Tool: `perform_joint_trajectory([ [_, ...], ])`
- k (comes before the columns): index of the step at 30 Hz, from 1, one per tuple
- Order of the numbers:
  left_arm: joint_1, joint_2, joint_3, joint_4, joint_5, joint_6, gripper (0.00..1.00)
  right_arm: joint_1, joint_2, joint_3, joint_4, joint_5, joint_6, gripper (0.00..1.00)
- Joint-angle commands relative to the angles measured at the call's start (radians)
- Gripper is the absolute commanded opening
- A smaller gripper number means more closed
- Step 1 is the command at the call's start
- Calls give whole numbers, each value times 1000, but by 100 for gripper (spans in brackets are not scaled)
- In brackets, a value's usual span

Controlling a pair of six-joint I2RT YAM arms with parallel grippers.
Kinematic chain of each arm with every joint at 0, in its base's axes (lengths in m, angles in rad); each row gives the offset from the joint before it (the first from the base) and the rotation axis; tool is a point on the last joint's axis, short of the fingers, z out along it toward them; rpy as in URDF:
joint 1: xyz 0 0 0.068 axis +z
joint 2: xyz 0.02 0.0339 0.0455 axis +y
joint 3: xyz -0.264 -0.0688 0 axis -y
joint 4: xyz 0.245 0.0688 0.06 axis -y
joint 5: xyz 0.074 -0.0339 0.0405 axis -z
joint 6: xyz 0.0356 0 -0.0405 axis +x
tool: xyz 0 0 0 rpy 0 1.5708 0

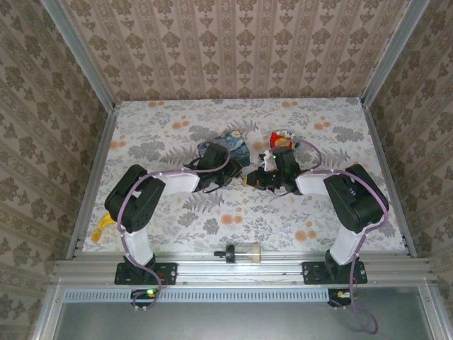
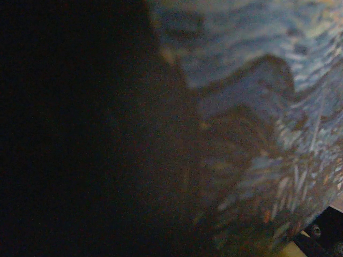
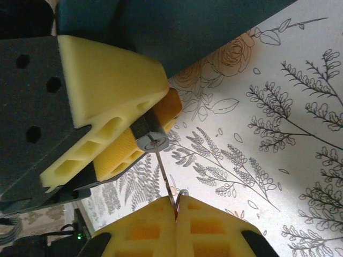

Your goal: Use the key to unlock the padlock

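In the right wrist view my right gripper is shut on the bow of the thin key, and a small ring pokes out beside it. The key's blade runs up into the keyway on the grey end face of the small padlock. The padlock is clamped between the yellow fingers of my left gripper, and its shackle is hidden. From above, the left gripper and the right gripper meet nose to nose at the middle of the table.
The blue swirl-painted box lies just behind the left gripper and looms blurred and close in the left wrist view. A red and white item sits behind the right gripper. A banana lies at the table's near left edge.
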Motion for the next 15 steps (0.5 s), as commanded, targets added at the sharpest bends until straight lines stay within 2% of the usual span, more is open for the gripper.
perform_joint_trajectory([
  [1,-14,53,-3,-126,149,-80,0,17,-14,50,-79,107,-64,0],
  [9,-22,56,8,-147,149,-68,0,21,-20,97,-77,150,-85,0],
  [15,-25,61,28,-168,155,-48,0,-15,15,85,88,48,14,0],
])
